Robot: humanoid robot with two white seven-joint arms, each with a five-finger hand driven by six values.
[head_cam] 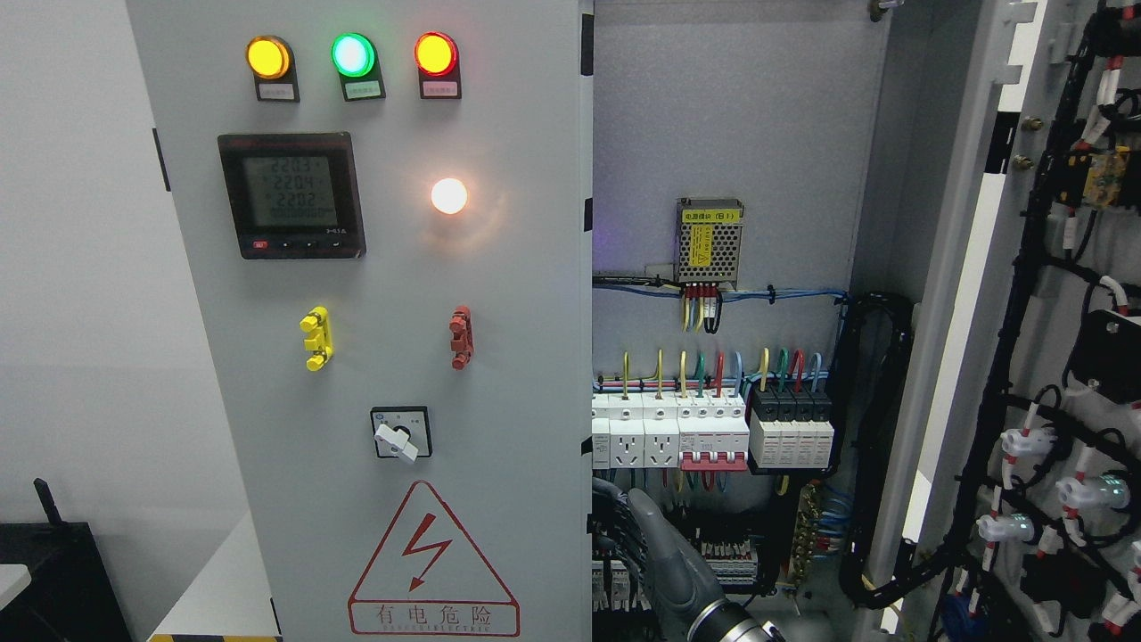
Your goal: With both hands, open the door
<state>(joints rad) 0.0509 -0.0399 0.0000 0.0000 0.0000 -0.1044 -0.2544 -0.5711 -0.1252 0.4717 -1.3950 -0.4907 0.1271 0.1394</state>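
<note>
The grey cabinet's left door (pixel 499 294) faces me, carrying three lit lamps, a meter and a rotary switch (pixel 400 434). Its free edge runs down the middle of the head view. The right door (pixel 1052 357) is swung wide open at the far right, with black wiring on its inner side. My right hand (pixel 624 535), dark grey, rises from the bottom edge just right of the middle. Its open fingers (pixel 609 535) reach behind the left door's free edge, low down, and their tips are hidden behind the edge. The left hand is out of view.
Inside the open cabinet are white sockets and breakers (pixel 704 437), a mesh-covered power supply (pixel 710 239) and cable bundles (pixel 878 428), close to my hand. A red lightning warning sign (pixel 432 562) marks the left door. A black object (pixel 53 580) stands at the lower left by the wall.
</note>
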